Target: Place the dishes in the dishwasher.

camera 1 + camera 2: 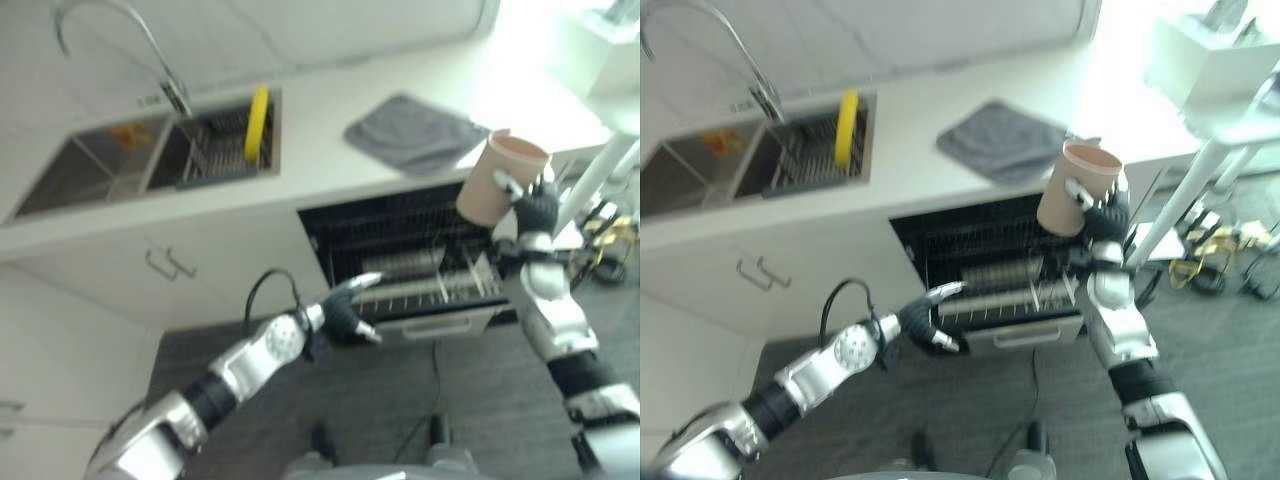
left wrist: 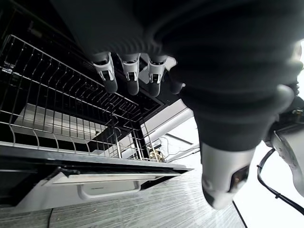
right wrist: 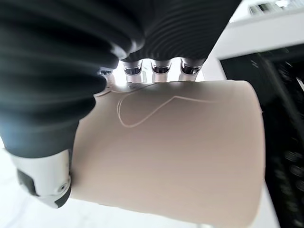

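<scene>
Left hand (image 1: pixel 345 312) is reaching toward the front edge of the pulled-out dishwasher rack (image 1: pixel 420 285), fingers loosely extended, holding nothing. Rack is sticking out of the open dishwasher (image 1: pixel 400 230) under the desk (image 1: pixel 320 140), its wire tines standing bare below the fingers.

Right hand (image 1: pixel 530 205) is gripping a beige cup (image 1: pixel 500 180), fingers wrapped round its side, holding it tilted above the rack's right end, at desk-edge height.

Farther back on the desk, a grey cloth (image 1: pixel 415 132) is lying flat. Beyond, to the left, a sink (image 1: pixel 110 160) with a tap (image 1: pixel 150 50) is holding a yellow item (image 1: pixel 257 122) on a drying rack.
</scene>
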